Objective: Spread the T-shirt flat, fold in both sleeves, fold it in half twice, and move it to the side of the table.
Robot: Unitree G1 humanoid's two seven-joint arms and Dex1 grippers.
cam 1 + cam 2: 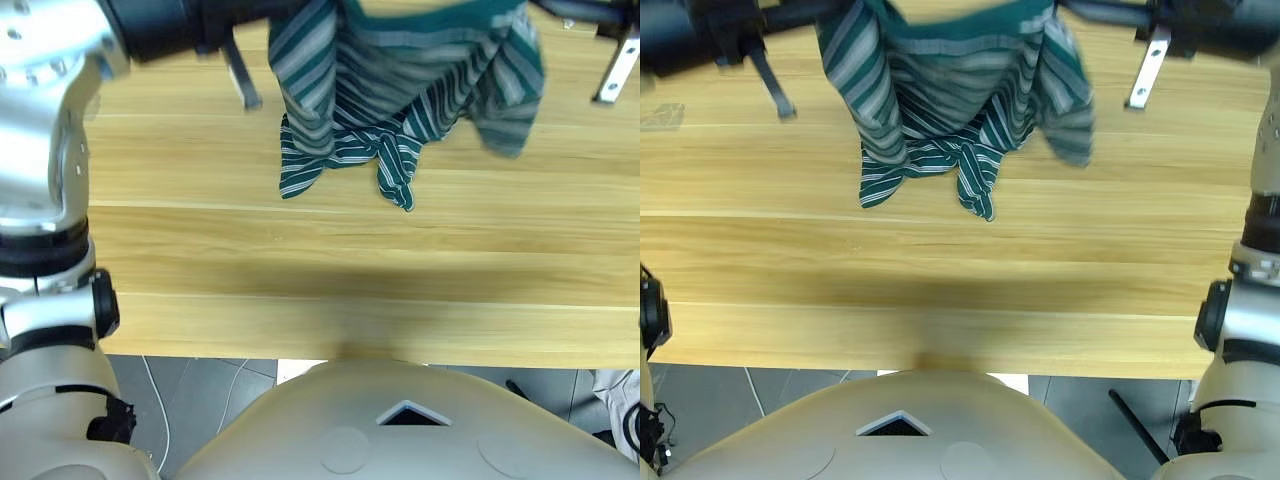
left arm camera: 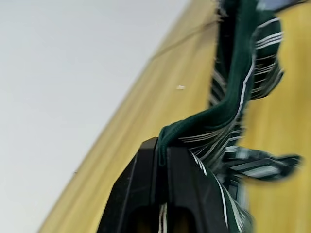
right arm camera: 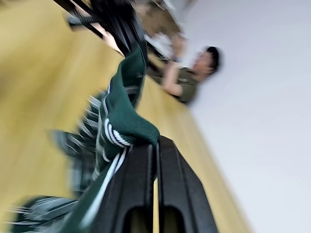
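In the head views, a dark green T-shirt with white and grey stripes hangs between the two raised arms above the pale wooden worktop. Its upper part is stretched across. Its lower part droops in crumpled folds, and the lowest twists rest on the worktop.

In the left wrist view, the left jaws are clamped on a bunched green edge of the shirt, and the rest trails down toward the wood.

In the right wrist view, the right jaws are pinched together on another gathered edge in the same way.

I judge the task to be at an early stage. The shirt is lifted for spreading but does not yet lie flat. No sleeve is folded and no halving is done. The move to the worktop's side is also left to do.
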